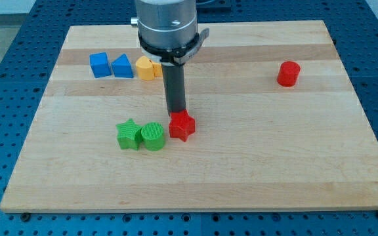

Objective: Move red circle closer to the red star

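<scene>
There are no jaws on this arm. It ends in a dark rod, so nothing can open, close or hold. It can only push.

My tip (176, 114) is down on the wooden surface (254, 170). It sits right at the top edge of the red star (182, 126), and it looks like it is touching it, but I cannot be sure.

The red circle (288, 73) is far off, near the view's top right. It stands alone with bare wood all around it. The red star is near the middle, a bit to the left.

To do this step well, I think my tip should leave the star alone first. A bump now would slide the star toward the view's bottom. Then my tip should go around to the far side of the red circle, on its upper right. From there a slow, straight push toward the view's lower left would send it to the star. The circle is round, so it may slip off to one side. Pushing through its middle should help.

Just left of the star are the green circle (153, 136) and the green star (129, 134), touching each other. Near the view's top left are the blue cube (99, 65), the blue triangle (122, 67) and a yellow block (147, 68) in a row. None of them lie in the way.
</scene>
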You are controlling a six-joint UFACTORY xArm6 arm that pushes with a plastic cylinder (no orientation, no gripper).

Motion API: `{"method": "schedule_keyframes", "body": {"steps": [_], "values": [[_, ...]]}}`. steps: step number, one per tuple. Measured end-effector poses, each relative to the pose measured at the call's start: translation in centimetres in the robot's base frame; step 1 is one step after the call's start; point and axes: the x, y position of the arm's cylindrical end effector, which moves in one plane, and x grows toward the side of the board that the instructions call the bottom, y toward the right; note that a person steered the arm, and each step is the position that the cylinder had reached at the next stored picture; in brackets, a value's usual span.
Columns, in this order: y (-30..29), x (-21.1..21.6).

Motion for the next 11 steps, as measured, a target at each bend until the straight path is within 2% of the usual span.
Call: {"method": "schedule_keyframes", "body": {"steps": [2,3,4,5,6,7,8,10,11], "values": [[0.0,1.1],[1.2,-3.1],[4.9,-10.2],[10.8,-16.0],[19.3,-18.1],[30.5,-17.9],[33.0,-16.9],[30.4,-16.2],[28.7,-14.0]]}}
